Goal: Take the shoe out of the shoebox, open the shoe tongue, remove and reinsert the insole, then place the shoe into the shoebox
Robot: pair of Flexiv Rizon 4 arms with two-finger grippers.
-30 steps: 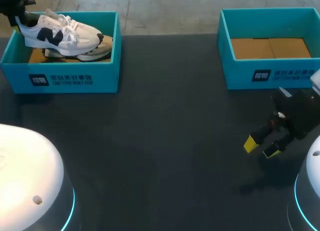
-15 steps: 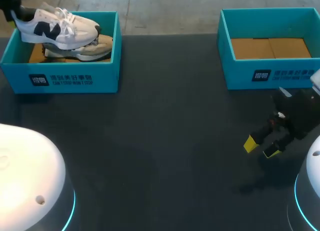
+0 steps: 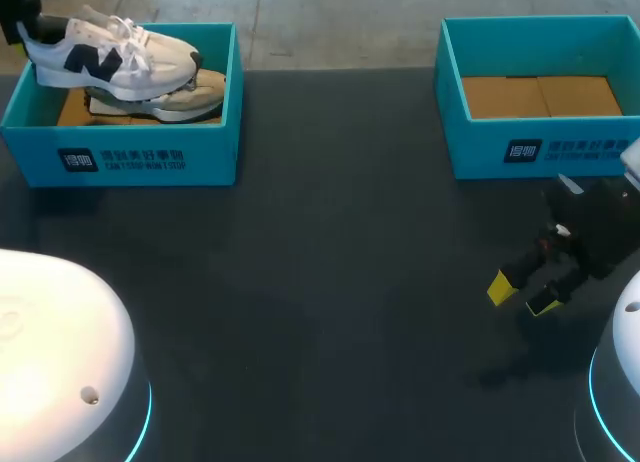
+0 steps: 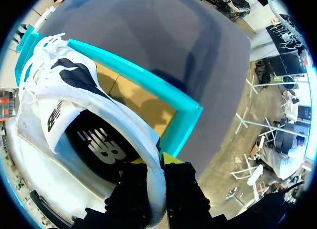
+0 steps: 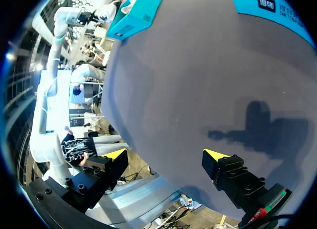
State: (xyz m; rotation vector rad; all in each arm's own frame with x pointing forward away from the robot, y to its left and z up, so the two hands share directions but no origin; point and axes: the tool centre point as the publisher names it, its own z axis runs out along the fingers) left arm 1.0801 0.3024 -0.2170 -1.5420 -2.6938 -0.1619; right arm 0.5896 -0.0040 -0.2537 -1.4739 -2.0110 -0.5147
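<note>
A white sneaker with a dark side logo (image 3: 110, 54) hangs level above the left teal shoebox (image 3: 140, 157), its heel at the far left. My left gripper (image 3: 24, 22) is shut on that heel. In the left wrist view the heel collar of the sneaker (image 4: 74, 105) sits pinched between the left gripper (image 4: 157, 162) fingers, above the box rim (image 4: 148, 83). A second, beige-toned shoe (image 3: 190, 94) lies inside the box. My right gripper (image 3: 522, 294) stands open over bare table at the right, holding nothing, as the right wrist view shows (image 5: 166, 157).
A second teal shoebox (image 3: 560, 147) with only a brown cardboard floor stands at the back right, just behind my right arm. Dark table surface stretches between the two boxes and toward the front.
The left gripper has lifted the white sneaker up and toward the left, and the shoe has levelled out. The right arm has not moved.
</note>
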